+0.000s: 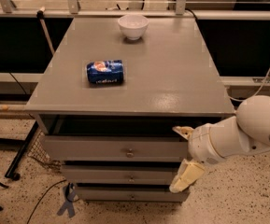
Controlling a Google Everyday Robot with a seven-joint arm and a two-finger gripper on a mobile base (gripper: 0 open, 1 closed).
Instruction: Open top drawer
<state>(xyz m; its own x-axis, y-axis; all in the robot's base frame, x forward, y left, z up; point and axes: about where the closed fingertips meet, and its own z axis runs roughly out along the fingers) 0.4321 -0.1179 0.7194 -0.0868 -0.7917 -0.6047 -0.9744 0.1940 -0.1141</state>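
Fingers [187, 175] beside top drawer [88, 148], can [105, 72] above

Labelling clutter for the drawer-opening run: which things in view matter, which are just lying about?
Job:
top drawer
its knob
hand, open, at the drawer's right end

Lying about, on the cabinet top:
blue can
white bowl

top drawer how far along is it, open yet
Done: nothing yet, the top drawer is still shut, flush with the two lower fronts, with a dark gap above its front. In hand: the gripper sits open at the drawer's right end, off the knob. Left: pulling it open.
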